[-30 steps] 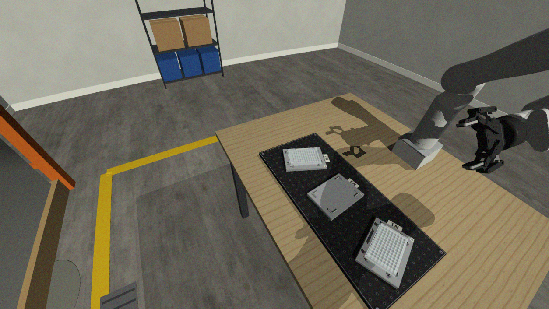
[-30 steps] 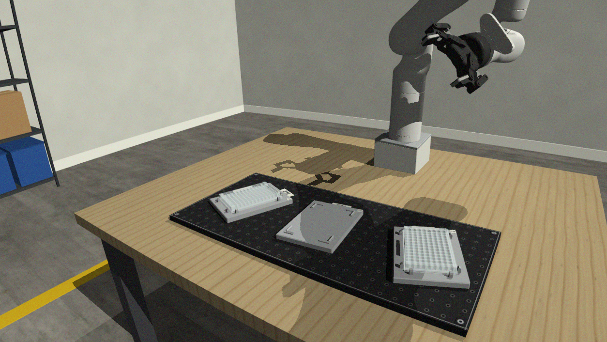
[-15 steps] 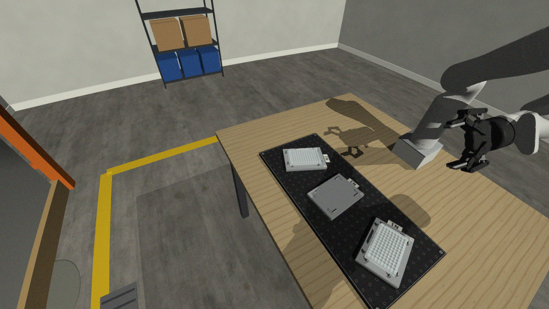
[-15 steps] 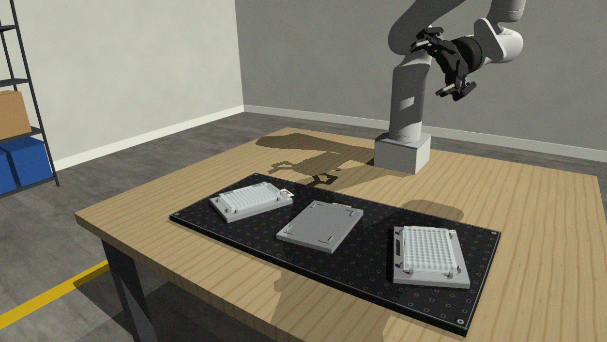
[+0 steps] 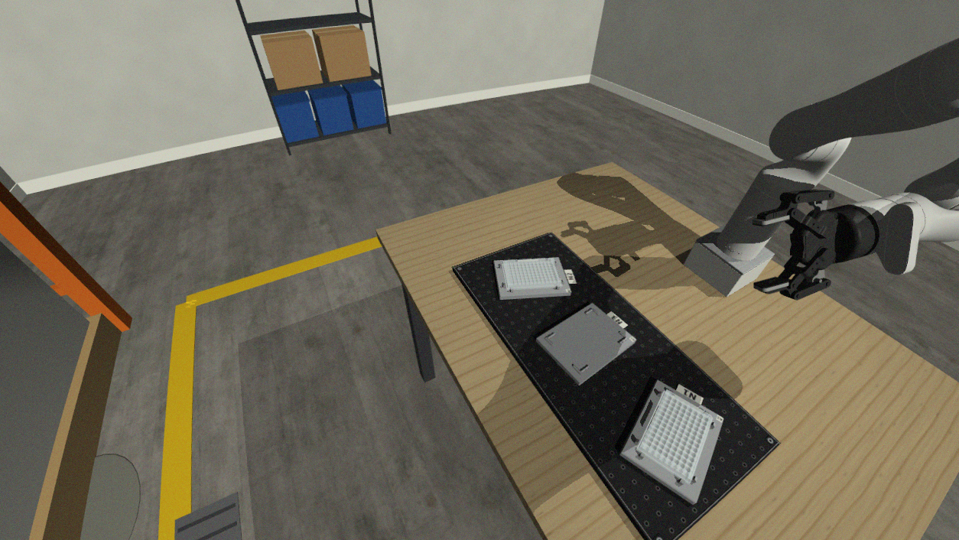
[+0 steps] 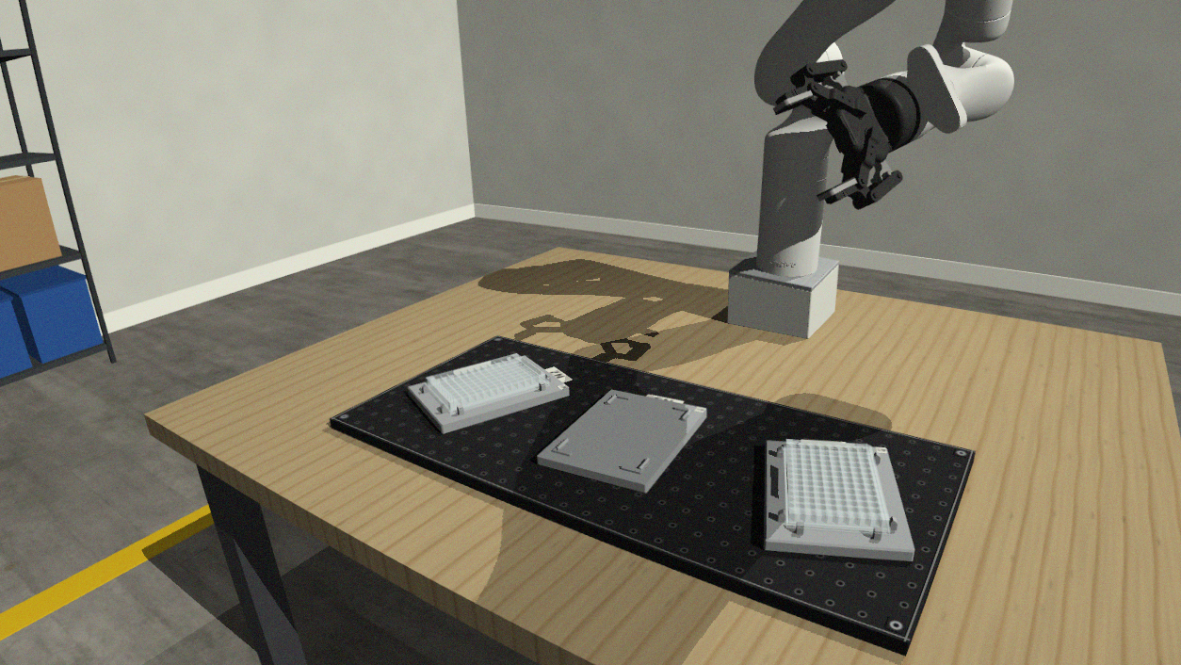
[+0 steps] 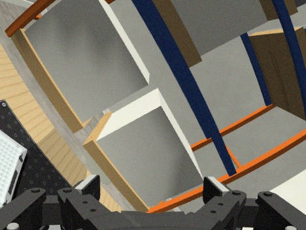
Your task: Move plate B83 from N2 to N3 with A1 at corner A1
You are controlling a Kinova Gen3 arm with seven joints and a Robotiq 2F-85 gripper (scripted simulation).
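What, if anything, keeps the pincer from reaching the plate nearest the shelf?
Probably nothing. The pincer hangs open, high beside the arm's base, and that plate lies uncovered with nothing above it; the empty nest sits apart.
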